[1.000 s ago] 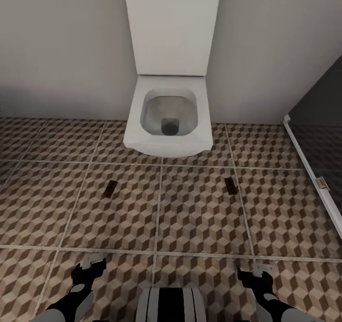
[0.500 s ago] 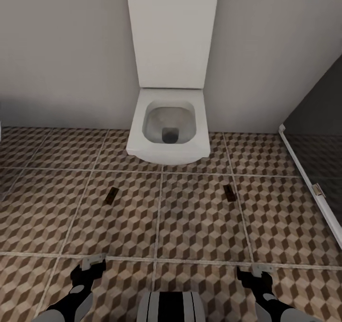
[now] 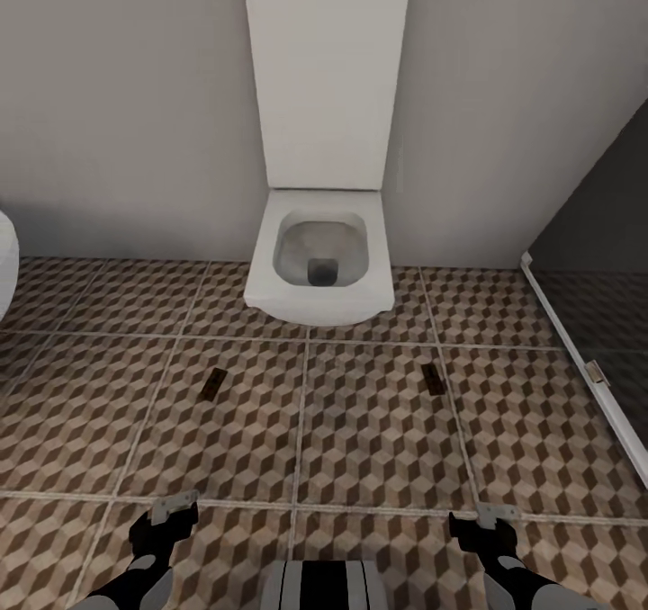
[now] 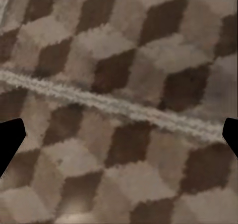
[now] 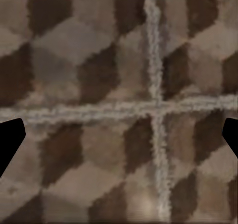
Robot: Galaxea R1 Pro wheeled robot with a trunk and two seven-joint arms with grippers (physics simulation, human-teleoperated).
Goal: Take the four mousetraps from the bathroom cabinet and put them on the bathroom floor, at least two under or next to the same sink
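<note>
Two mousetraps lie flat on the bathroom floor [image 3: 378,430] in front of a white toilet [image 3: 321,259]: one mousetrap [image 3: 213,383] to its left, the other mousetrap [image 3: 433,379] to its right. Both are small brown boards with dark parts. My left gripper [image 3: 166,515] and right gripper [image 3: 486,524] hang low over the tiles, well short of the traps. In the wrist views, the left gripper [image 4: 119,140] and right gripper [image 5: 119,140] are open, with only patterned tile and grout between the fingers. The cabinet is out of view.
A grey wall runs behind the toilet. A dark glass shower screen [image 3: 594,322] with a white frame closes off the right side. A white rounded object [image 3: 4,273] pokes in at the left edge; I cannot tell what it is.
The whole head view has shifted: the toilet and both traps now sit lower and smaller in the picture, and the white object has come in at left. The traps stay in place.
</note>
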